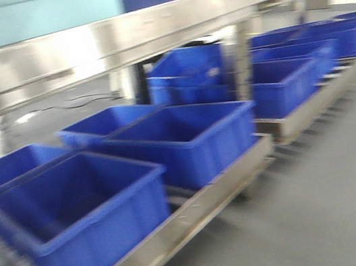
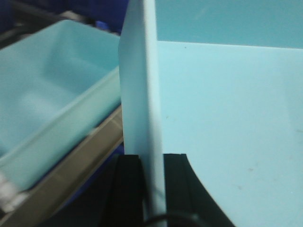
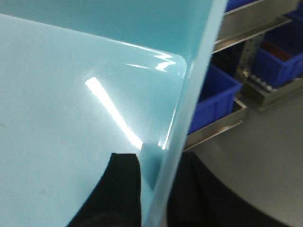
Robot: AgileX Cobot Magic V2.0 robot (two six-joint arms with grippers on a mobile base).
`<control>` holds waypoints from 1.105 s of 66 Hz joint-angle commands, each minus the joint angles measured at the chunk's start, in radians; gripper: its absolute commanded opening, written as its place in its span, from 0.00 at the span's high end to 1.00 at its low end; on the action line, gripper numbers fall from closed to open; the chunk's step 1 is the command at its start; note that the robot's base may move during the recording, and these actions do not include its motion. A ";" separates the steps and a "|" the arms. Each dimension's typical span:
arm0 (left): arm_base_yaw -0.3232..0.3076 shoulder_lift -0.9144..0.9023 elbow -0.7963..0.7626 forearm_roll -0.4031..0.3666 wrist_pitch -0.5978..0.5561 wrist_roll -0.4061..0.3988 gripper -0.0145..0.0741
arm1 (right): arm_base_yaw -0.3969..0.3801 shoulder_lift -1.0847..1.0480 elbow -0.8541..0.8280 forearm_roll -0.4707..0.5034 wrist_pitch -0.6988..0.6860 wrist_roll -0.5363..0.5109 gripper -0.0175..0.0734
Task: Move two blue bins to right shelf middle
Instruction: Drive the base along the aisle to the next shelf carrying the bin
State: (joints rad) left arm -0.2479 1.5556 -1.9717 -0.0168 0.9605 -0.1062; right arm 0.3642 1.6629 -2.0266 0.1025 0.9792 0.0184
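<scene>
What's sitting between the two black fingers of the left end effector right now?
The upright side wall of a pale blue bin, pinched between the fingers of the left end effector. The left wrist view shows it.

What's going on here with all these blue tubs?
A two-armed robot is gripping a pale blue bin: its left pincer and right pincer are each shut on a thin wall, though whether it is the same bin cannot be told. Ahead, dark blue bins sit in rows on a low metal shelf.
</scene>
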 commanded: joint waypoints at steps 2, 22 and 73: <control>-0.018 -0.015 -0.016 -0.128 -0.043 -0.007 0.96 | 0.005 0.003 -0.009 0.024 -0.075 0.007 0.97; -0.018 -0.015 -0.016 -0.128 -0.043 -0.007 0.96 | 0.005 0.003 -0.009 0.024 -0.075 0.007 0.97; -0.018 -0.015 -0.016 -0.128 -0.043 -0.007 0.96 | 0.005 0.003 -0.009 0.024 -0.075 0.007 0.97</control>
State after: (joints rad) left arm -0.2479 1.5556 -1.9717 -0.0168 0.9605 -0.1062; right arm 0.3642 1.6629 -2.0272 0.1025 0.9792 0.0163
